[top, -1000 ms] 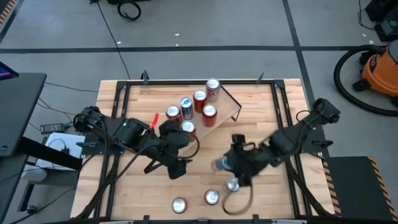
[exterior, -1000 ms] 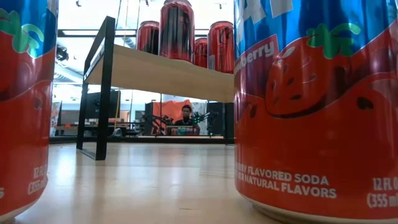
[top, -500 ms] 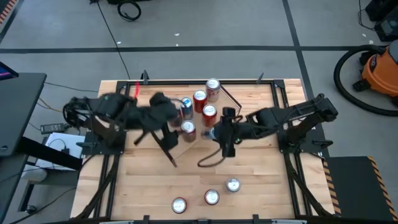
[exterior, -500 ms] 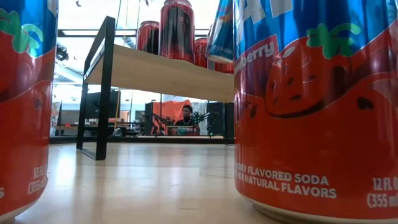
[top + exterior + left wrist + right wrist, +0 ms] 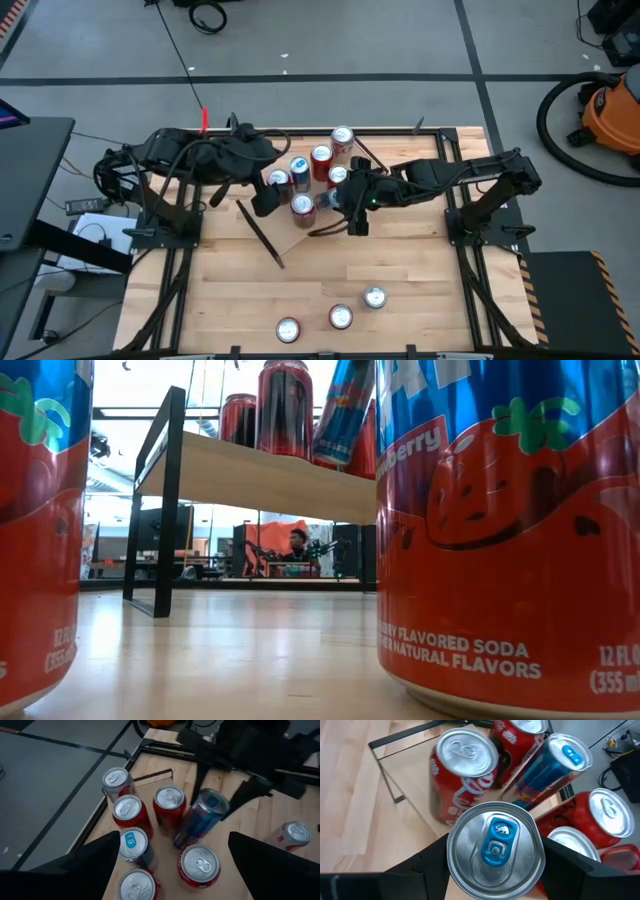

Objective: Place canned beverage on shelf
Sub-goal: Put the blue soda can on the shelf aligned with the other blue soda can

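The shelf [image 5: 352, 160], a light board on black wire legs, carries several upright cans [image 5: 321, 157], mostly red. My right gripper [image 5: 338, 198] is shut on a blue canned beverage [image 5: 202, 817], which is tilted over the shelf's near side among those cans. In the low view the blue can [image 5: 345, 405] leans above the board [image 5: 260, 475]. My left gripper [image 5: 262, 200] hovers open at the shelf's left end. Its fingers [image 5: 90, 865] spread wide above the cans and touch none. My right gripper pinches the blue can by its side walls, just below the silver top [image 5: 495, 851], one finger [image 5: 422, 870] on each side. It comes slanting down from the table's right. The can leans, top toward the gripper. I cannot tell whether its lower end [image 5: 181, 841] touches the board.
Three more cans stand near the table's front edge [image 5: 287, 328], [image 5: 341, 317], [image 5: 373, 297]; two of them fill the low view up close [image 5: 510, 530]. Bare wood lies between them and the shelf. Black frame rails [image 5: 455, 180] run along the table's sides.
My right gripper has carried the blue can from the table's near right toward the far edge and leftward, up over the shelf, where it now leans among the standing cans. My left gripper has drawn back toward the far left and risen, staying open.
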Robot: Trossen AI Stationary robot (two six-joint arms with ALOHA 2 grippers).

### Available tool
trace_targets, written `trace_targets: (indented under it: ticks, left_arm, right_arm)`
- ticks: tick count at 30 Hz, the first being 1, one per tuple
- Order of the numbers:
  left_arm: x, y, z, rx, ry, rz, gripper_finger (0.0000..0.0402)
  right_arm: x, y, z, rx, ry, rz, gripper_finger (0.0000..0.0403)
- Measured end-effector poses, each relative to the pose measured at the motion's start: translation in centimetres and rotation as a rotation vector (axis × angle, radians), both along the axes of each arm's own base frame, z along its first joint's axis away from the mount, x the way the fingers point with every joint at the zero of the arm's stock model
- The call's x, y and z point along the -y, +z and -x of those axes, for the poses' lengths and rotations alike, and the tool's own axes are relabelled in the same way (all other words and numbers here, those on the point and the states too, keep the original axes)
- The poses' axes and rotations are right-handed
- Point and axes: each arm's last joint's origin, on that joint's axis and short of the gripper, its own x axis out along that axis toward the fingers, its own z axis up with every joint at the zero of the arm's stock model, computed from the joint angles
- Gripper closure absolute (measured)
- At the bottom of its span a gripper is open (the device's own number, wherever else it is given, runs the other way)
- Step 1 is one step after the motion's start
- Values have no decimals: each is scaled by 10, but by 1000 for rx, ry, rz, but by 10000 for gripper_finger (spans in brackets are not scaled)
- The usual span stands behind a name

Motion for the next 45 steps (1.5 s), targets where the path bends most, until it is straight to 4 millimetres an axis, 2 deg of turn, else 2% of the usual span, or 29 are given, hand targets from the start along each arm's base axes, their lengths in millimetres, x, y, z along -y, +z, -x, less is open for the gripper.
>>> trace_targets:
  ticks: [11, 20, 29, 45]
  left_arm:
    - [0, -1, 1, -22, -12, -15, 17]
    - [0, -1, 1, -27, -13, -15, 17]
    - [0, -2, 1, -26, -11, -11, 17]
    - [0, -3, 2, -42, -12, -14, 17]
  right_arm:
    - [5, 4, -6, 46, 74, -35, 149]
    - [10, 4, -7, 51, 64, -26, 149]
    - [8, -16, -23, -17, 109, -21, 149]
    - [9, -17, -21, -38, 78, 16, 148]
